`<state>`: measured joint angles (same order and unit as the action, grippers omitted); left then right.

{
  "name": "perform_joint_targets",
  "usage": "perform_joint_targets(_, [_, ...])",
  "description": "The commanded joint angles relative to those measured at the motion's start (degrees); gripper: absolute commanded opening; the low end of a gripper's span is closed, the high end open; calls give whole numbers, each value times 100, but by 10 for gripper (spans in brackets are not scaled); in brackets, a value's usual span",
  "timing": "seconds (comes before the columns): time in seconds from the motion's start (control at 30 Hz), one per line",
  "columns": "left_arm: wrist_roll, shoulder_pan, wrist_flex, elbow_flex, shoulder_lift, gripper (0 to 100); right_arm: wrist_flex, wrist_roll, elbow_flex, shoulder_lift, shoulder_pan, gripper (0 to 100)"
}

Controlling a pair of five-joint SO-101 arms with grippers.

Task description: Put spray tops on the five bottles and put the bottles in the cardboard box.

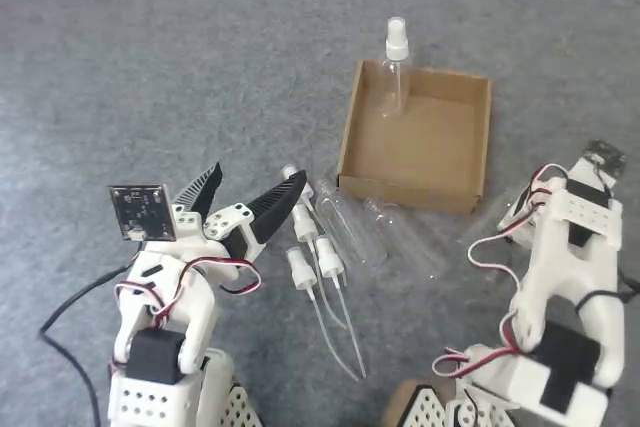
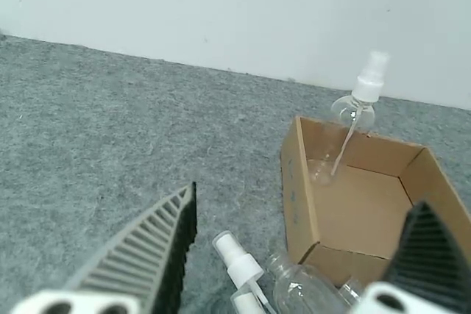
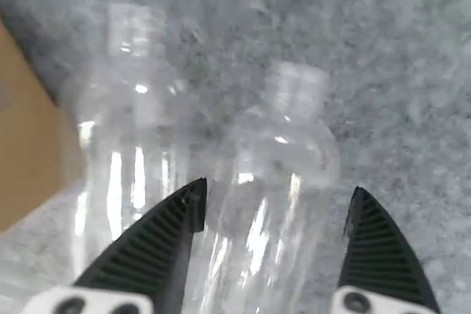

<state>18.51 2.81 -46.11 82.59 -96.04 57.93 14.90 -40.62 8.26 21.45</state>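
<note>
Grey, carpet-textured tabletop is spreading under your whole workspace, with a pale wall running along its far edge. Your two white arms are sitting at the near edge. The left arm is leaning toward the middle, and the right arm is bending down beside the near right corner of the shallow brown cardboard box. That box is lying open-topped in the far middle of the tabletop.

Your left gripper is hanging in the air, pointing toward the box, its black jaws spread wide and gripping nothing. Your right gripper is likewise released, its jaws straddling an uncapped clear plastic bottle that is lying on the tabletop. You cannot tell whether they are touching it. A second uncapped clear bottle is lying just beside that one, next to the cardboard wall.

Another bare clear bottle and one more topless bottle are lying in front of the box's near wall. A clear plastic bottle with a white spray top is standing upright inside the box, in its far left corner.

Four loose white spray tops with thin dip tubes are lying on the tabletop between your left gripper and the bare bottles.
</note>
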Motion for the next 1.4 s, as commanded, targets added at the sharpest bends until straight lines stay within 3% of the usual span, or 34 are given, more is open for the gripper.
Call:
perform_joint_targets(0.0, [-35, 0, 132, -40, -62, 404, -330, -316, 62, -259, 66, 251])
perform_joint_targets(0.17, [-26, -26, 132, -66, -26, 404, -655, -1029, 88, -365, 523, 147])
perform_joint_targets(0.3, [0, -35, 132, -75, -44, 399, -1007, -2215, 105, -365, 1068, 69])
perform_joint_targets(0.53, [-88, -369, 97, -198, -18, 275, -901, -4642, 598, -374, 1956, 43])
perform_joint_targets(0.67, [-949, -484, -237, -541, 18, 253, -382, -6497, 853, -418, 2149, 42])
perform_joint_targets(0.73, [-1266, -316, -545, -831, 264, 253, -207, -7015, 905, -426, 2167, 42])
perform_joint_targets(0.93, [-1978, -158, -1345, -2527, 2576, 250, -259, -7174, 905, -426, 2176, 42])
perform_joint_targets(1.1, [-2031, 273, -2453, -3969, 4976, 235, -259, -7182, 888, -426, 2229, 41])
perform_joint_targets(1.23, [-2259, 765, -2602, -4180, 6242, 213, -251, -7182, 888, -426, 2246, 41])
perform_joint_targets(1.37, [-2365, 1099, -2488, -3969, 6620, 214, -251, -7182, 888, -426, 2325, 41])
